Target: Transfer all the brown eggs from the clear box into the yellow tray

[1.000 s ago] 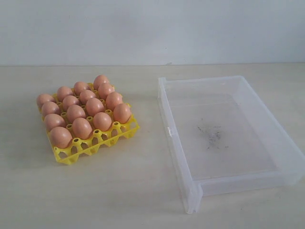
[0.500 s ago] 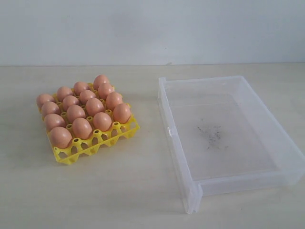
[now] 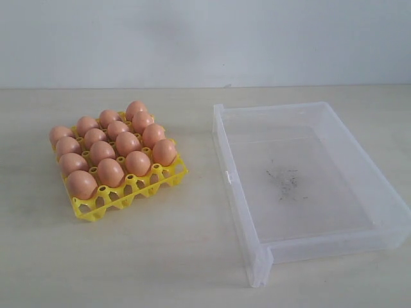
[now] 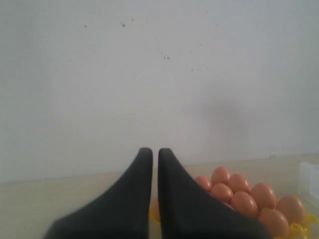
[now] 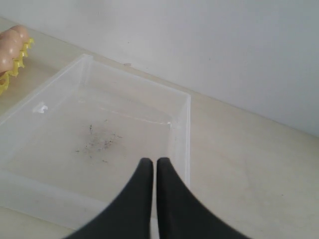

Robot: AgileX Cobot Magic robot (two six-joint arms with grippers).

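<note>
Several brown eggs (image 3: 110, 149) fill the yellow tray (image 3: 128, 190) on the left of the table in the exterior view. The clear box (image 3: 239, 186) lies to the right with no egg in it, only dark scuff marks (image 3: 282, 180) on its floor. Neither arm shows in the exterior view. My left gripper (image 4: 155, 151) is shut and holds nothing, with the eggs (image 4: 249, 196) beyond it. My right gripper (image 5: 154, 161) is shut and holds nothing, raised over the clear box (image 5: 182, 129) near one wall; the tray's corner (image 5: 15, 64) shows at that view's edge.
The pale wooden table (image 3: 192, 256) runs under both containers to a plain white wall (image 3: 205, 38) behind. A strip of bare table separates the tray from the box.
</note>
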